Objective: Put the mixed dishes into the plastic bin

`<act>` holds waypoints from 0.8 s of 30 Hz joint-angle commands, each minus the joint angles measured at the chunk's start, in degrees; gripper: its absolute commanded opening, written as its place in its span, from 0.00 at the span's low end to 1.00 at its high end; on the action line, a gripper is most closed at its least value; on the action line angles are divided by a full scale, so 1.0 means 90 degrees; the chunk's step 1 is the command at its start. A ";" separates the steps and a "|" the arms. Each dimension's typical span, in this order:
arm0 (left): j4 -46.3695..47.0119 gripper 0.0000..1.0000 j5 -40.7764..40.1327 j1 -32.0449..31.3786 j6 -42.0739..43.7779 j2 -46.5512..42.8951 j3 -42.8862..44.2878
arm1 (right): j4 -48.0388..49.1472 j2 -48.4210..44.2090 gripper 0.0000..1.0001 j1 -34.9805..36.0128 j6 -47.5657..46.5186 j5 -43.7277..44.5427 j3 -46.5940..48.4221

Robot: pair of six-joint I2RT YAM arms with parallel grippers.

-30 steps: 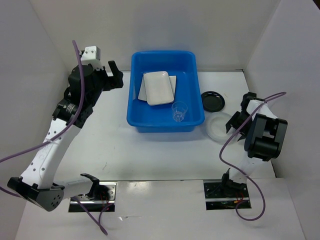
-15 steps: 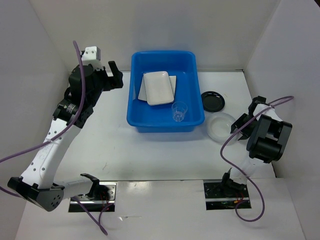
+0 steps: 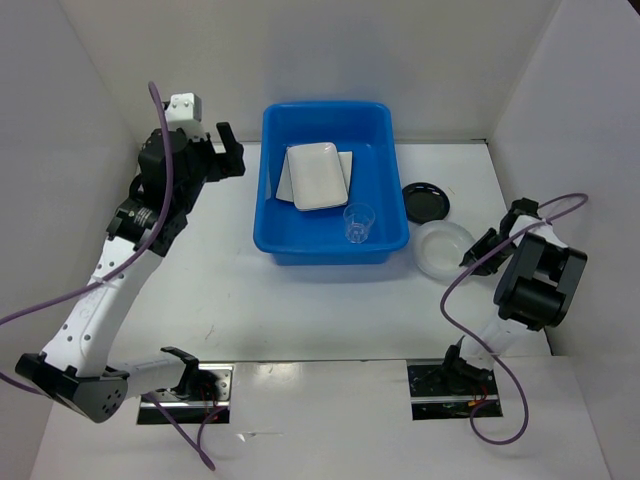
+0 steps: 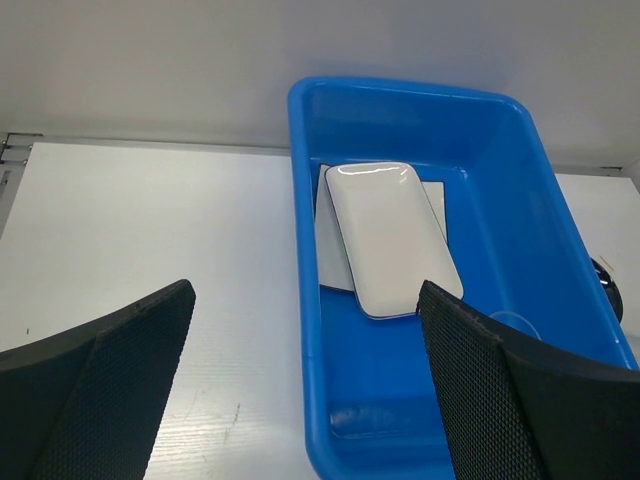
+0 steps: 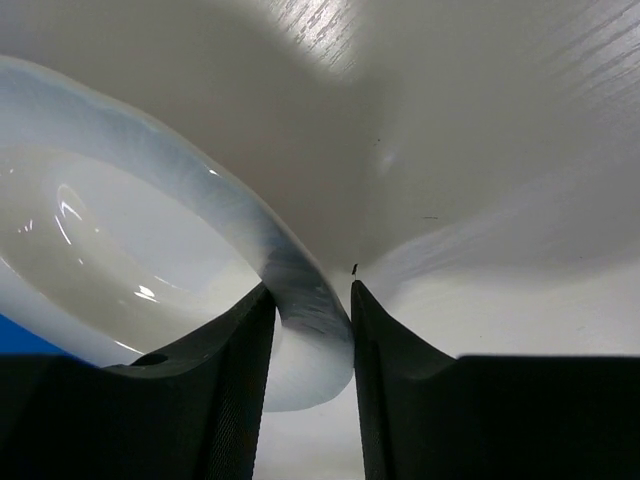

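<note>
The blue plastic bin (image 3: 275, 238) stands at the back middle of the table. Inside it the white rounded-rectangle plate (image 3: 318, 175) lies on the flat square plate (image 3: 284, 178), and the small clear cup (image 3: 358, 222) stands near the front. All show in the left wrist view too, the bin (image 4: 310, 330) and the plate (image 4: 388, 236). The small black round plate (image 3: 425, 201) lies right of the bin. My right gripper (image 3: 482, 248) is closing on the rim of the translucent round dish (image 3: 441, 250), seen close up (image 5: 130, 240). My left gripper (image 3: 232, 152) is open and empty, left of the bin.
White walls close in the table at the back and both sides. The right arm's purple cable (image 3: 455, 290) loops over the table near the dish. The arm bases (image 3: 180, 385) sit at the near edge.
My right gripper has drawn back to the right and down, and is now closing on the translucent dish's right rim. The dish has shifted slightly up and right. The left arm has barely moved.
</note>
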 commanded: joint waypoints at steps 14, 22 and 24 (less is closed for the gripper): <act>0.0370 1.00 0.0017 -0.0016 0.0132 0.0156 0.0023 | 0.0368 -0.1234 0.16 -0.0352 -0.0218 -0.0622 -0.0237; 0.0428 1.00 0.0222 -0.0016 0.0064 0.0156 0.0082 | 0.0310 -0.1538 0.00 -0.0352 -0.0277 -0.1247 -0.0052; 0.0428 1.00 0.0222 -0.0016 0.0064 0.0156 0.0082 | 0.0310 -0.1674 0.00 -0.0352 -0.0277 -0.1384 -0.0052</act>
